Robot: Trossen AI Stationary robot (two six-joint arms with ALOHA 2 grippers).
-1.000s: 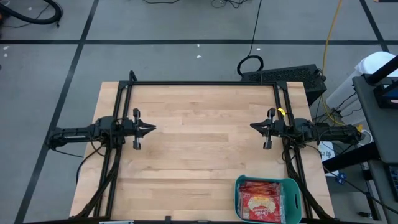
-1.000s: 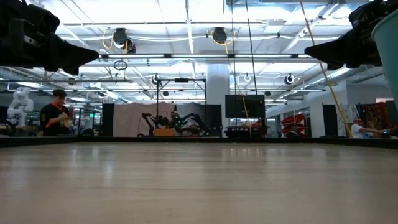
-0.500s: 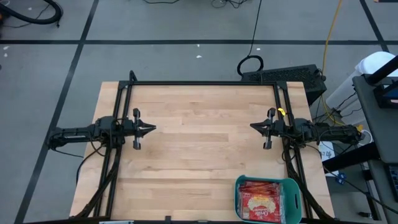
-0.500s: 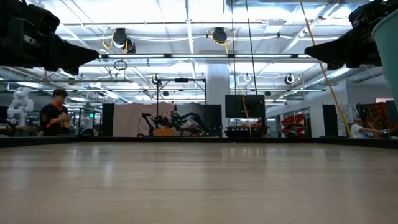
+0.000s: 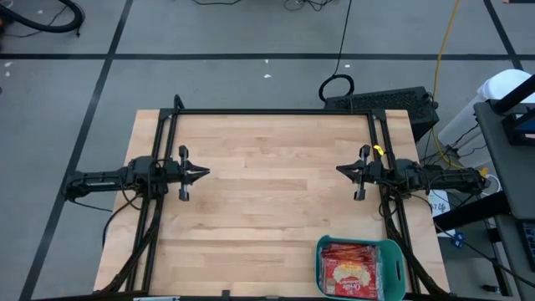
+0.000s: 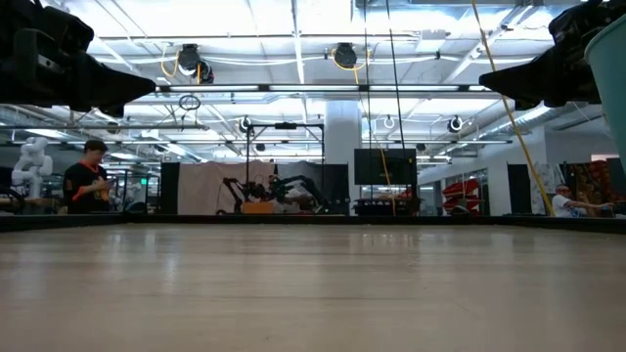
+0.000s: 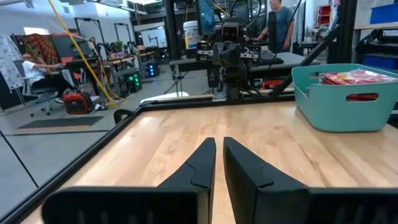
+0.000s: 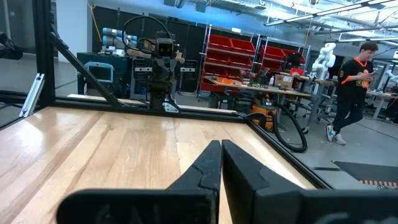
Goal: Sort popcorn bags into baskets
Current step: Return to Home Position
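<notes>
The teal-green rectangular plastic basket (image 5: 360,242) sits at the near right corner of the light wooden table (image 5: 267,209), and the flat red popcorn bags (image 5: 351,269) lie stacked inside it. The top packet shows a yellow-cream oval with dark red script partly readable as "Orville". The left gripper (image 5: 204,173) hovers over the table well away from the basket, toward the far left; its jaws are drawn together to a thin slit and hold nothing. The right gripper (image 5: 340,170) hangs beyond the basket's far side, also well apart from it, its jaws likewise almost touching and empty. In the left wrist view the basket's wall hides all but the bags' top edges. In the low view only a teal sliver shows at the right edge.
</notes>
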